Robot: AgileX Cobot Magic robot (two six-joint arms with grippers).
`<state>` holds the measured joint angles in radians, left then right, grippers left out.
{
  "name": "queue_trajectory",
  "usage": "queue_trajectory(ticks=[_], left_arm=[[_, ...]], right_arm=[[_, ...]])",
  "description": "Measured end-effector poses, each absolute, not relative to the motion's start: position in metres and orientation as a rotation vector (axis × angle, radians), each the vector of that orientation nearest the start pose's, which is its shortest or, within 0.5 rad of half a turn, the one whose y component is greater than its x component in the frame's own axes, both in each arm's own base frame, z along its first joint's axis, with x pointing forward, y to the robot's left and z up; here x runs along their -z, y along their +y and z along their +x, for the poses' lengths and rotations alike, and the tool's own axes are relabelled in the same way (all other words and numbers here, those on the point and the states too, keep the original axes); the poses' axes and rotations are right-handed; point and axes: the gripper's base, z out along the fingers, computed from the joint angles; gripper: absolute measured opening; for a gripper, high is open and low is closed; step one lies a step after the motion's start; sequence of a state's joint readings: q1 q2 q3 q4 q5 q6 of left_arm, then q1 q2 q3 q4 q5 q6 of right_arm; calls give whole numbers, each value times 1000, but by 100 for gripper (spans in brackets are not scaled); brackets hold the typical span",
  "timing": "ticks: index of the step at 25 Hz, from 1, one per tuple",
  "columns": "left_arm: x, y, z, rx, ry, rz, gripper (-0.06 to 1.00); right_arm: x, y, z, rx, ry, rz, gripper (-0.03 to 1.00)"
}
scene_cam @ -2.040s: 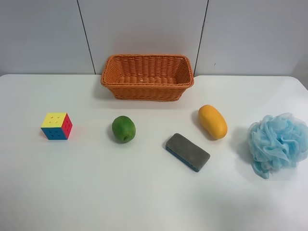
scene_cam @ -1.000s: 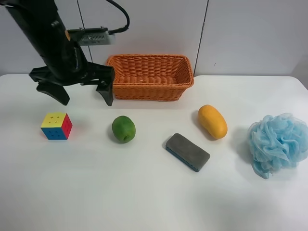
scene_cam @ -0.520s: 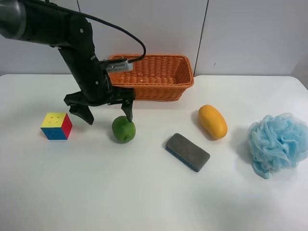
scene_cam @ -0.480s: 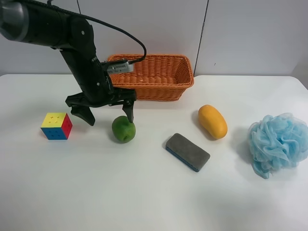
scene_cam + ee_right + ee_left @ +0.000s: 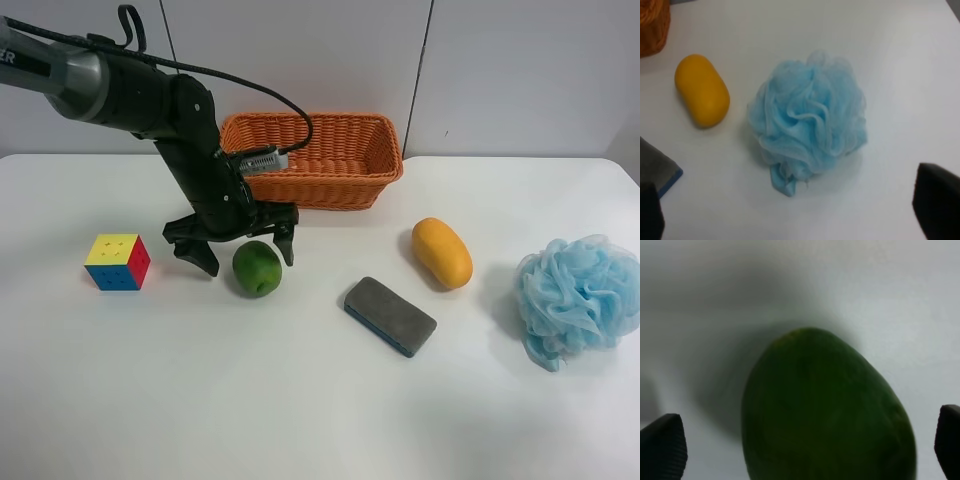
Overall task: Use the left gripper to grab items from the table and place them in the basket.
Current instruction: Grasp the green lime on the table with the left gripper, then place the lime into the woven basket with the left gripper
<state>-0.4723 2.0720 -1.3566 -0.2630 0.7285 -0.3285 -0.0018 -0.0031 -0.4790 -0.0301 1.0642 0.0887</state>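
Now: left hand [image 5: 248, 258] hovering spread wide, gripping nothing, fingers [image 5: 207, 258] straddling green fruit [image 5: 258, 272] resting on tabletop [image 5: 300, 400] left of centre, just below basket [image 5: 306, 160] at upper middle; spread likely giving clearance for closing round fruit's widest part.

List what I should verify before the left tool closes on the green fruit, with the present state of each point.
1. Left tool open around the green fruit: ok.
2. Fruit roughly centred between the fingers, by the left wrist view: ok.
3. Fingers low enough on the fruit: cannot tell.
4. Puzzle cube apart from the tool: ok.
5. Basket has room inside: ok.
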Motion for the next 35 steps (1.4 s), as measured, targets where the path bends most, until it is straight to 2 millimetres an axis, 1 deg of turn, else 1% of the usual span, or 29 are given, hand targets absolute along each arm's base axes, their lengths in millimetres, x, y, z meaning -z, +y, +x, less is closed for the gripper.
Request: queue_trajectory(ticks=[4,5,7,11,12,23,25,27,35], left_arm=[[-126,-199,356,387,2997,-56,99],[-124,-199,357,385,2995,-55,97],[-124,-199,357,383,2994,-53,90],[-124,-199,357,381,2991,-51,65],[-124,-199,357,381,2991,-49,63],[-125,-198,354,369,3025,-44,63],[-131,-197,352,370,3035,-38,63],[-143,-197,350,382,3024,-31,63],[-210,-194,338,451,2944,17,63]], right_arm=[[-271,-2,-3,-17,2063,95,99],[-271,-2,-3,-17,2063,95,99],[-271,-2,-3,-17,2063,95,99],[-271,-2,-3,-17,2063,95,99],[-271,-2,-3,-17,2063,95,99],[-271,-2,-3,-17,2063,95,99],[-271,-2,-3,-17,2063,95,99],[-271,-2,-3,-17,2063,95,99],[-271,-2,-3,-17,2063,95,99]])
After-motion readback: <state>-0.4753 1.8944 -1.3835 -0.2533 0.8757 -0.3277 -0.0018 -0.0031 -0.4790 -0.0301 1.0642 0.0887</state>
